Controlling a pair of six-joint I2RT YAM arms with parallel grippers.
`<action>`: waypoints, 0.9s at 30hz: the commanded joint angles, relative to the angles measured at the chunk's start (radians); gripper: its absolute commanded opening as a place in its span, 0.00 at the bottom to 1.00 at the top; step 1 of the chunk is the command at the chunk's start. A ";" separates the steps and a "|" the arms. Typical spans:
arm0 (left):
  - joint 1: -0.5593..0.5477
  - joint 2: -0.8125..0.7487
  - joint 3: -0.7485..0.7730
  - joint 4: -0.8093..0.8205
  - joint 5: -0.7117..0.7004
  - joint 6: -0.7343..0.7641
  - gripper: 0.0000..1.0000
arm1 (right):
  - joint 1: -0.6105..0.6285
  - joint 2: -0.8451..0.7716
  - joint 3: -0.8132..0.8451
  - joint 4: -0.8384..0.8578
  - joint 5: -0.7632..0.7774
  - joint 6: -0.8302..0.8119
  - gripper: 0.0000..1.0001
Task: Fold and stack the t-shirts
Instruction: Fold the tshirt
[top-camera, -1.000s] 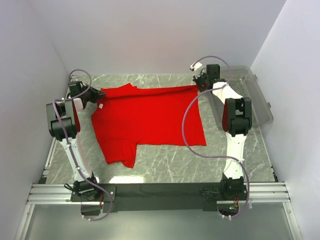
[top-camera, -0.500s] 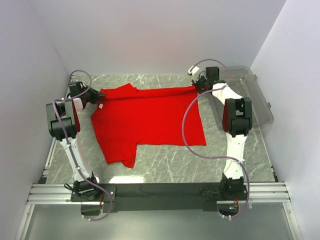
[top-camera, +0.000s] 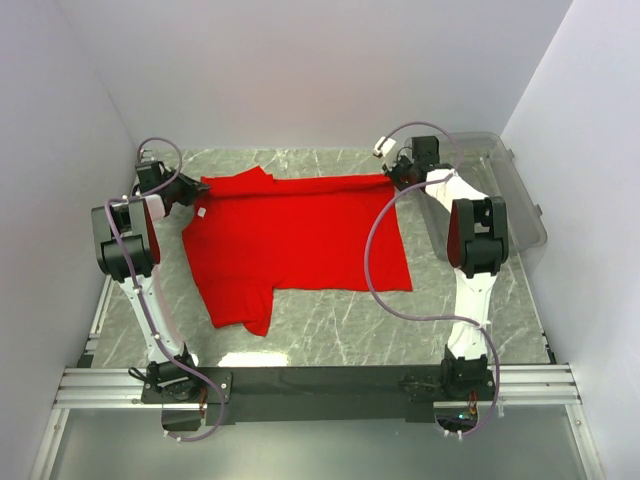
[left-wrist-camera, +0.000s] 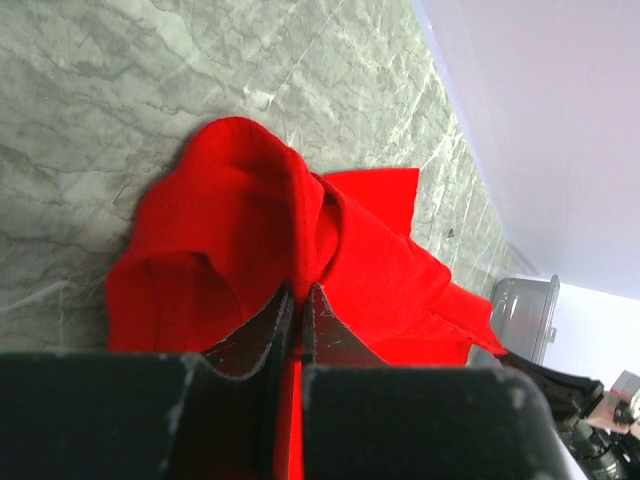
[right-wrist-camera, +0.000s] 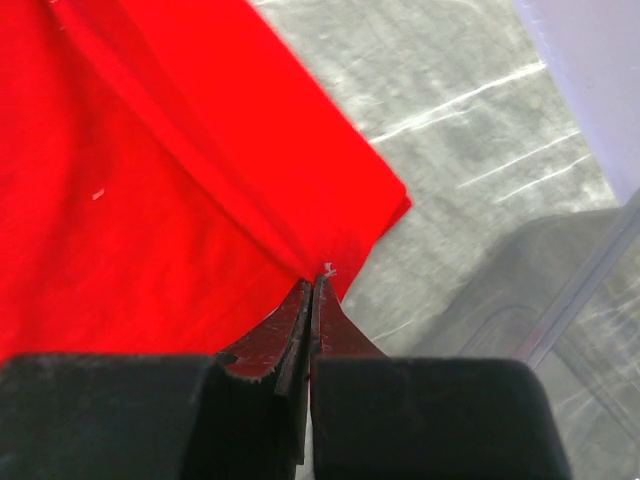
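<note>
A bright red t-shirt (top-camera: 300, 235) lies spread on the marble table, one sleeve folded under at the near left and its white neck label (top-camera: 200, 212) at the left edge. My left gripper (top-camera: 188, 192) is shut on the bunched cloth at the shirt's far left. In the left wrist view the t-shirt (left-wrist-camera: 240, 230) rises in a fold into the left gripper (left-wrist-camera: 300, 290). My right gripper (top-camera: 393, 177) is shut on the shirt's far right corner. The right wrist view shows the right gripper (right-wrist-camera: 313, 282) pinching that corner of the t-shirt (right-wrist-camera: 150, 180).
A clear plastic bin (top-camera: 500, 190) stands at the far right beside the right arm, also seen as the bin (right-wrist-camera: 560, 300) in the right wrist view. White walls enclose the table on three sides. Bare marble (top-camera: 340, 325) shows in front of the shirt.
My right wrist has shifted slightly toward the near side, keeping hold of the shirt's corner. The left arm has barely moved and the shirt lies much as before.
</note>
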 joint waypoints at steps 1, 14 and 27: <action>0.013 -0.042 0.036 0.008 -0.004 0.024 0.05 | -0.004 -0.095 -0.054 0.006 -0.029 -0.036 0.00; 0.015 -0.039 0.052 0.005 -0.004 0.017 0.05 | -0.001 -0.092 -0.057 -0.048 -0.031 -0.093 0.00; 0.015 -0.032 0.076 -0.004 -0.003 0.010 0.05 | 0.006 -0.106 -0.073 -0.060 -0.062 -0.123 0.00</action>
